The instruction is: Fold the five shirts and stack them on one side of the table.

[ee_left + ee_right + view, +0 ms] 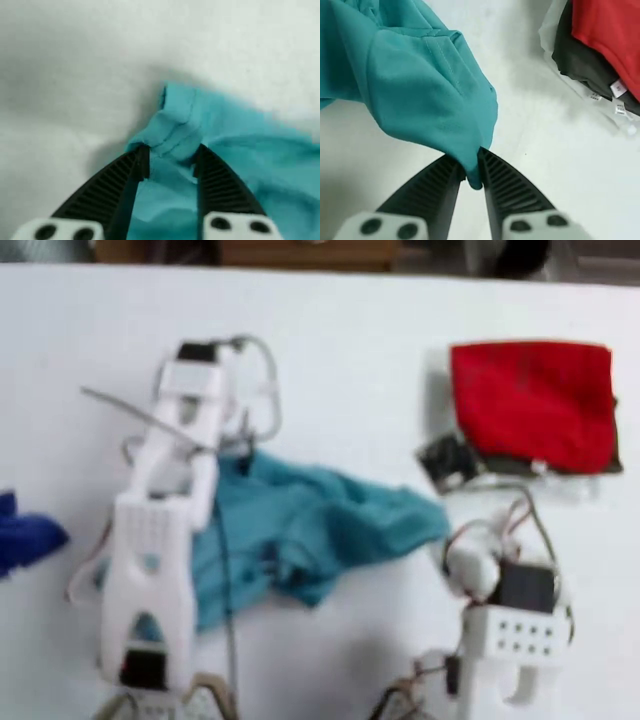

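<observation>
Fold four in hand: left gripper [171, 161] and right gripper [472, 168] each clamped on the crumpled teal shirt [300, 530] just left of the red-topped stack [530, 405], so the next move likely needs pulling it flat.

Overall: bright, even light from overhead in all three views; the white table [350, 320] reads very pale
High view, glare: the far half of the table is washed almost to plain white, with no hard highlights
High view, shadows: a faint, soft grey patch on the table on the near side of the teal shirt [310, 520]; a thin dark edge under the red shirt [535, 400]
Left wrist view: a diffuse grey shadow on the table just beside the bunched teal shirt; its folds are gently shaded
Right wrist view: soft shadow under the lifted teal shirt and along the stack's edge
</observation>
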Controlling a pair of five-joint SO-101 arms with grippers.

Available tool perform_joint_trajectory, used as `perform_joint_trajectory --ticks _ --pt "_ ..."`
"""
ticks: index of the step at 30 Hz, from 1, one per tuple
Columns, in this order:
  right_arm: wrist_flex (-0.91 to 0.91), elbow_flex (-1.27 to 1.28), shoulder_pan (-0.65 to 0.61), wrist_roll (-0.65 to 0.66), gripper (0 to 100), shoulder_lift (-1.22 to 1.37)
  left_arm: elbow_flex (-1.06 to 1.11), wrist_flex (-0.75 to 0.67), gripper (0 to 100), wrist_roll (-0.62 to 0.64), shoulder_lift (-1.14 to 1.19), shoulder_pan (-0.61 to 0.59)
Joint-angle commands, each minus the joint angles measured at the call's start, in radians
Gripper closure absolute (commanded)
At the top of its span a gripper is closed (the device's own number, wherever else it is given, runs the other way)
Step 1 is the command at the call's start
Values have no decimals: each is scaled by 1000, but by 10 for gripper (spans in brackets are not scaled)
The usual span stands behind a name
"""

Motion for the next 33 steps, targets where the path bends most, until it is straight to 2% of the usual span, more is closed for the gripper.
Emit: perform_joint_trajectory --ticks 1,8,11,14,18,23,33 --pt "-15 -3 4 2 978 -13 -18 2 932 5 -8 6" --pt "-13 -2 5 -2 978 -13 -68 5 934 3 -8 6" --pt "-22 8 5 -3 978 -12 -96 12 980 5 -21 6" --pt "-111 54 5 -66 978 -12 -114 17 976 -2 -64 0" --pt "-254 26 -2 -101 979 -7 -119 17 976 -92 -193 -21" --pt "-351 -203 4 -104 979 151 -113 17 976 -146 -416 -48" --pt "-320 -922 5 -104 978 705 -120 -12 976 -149 -686 -60"
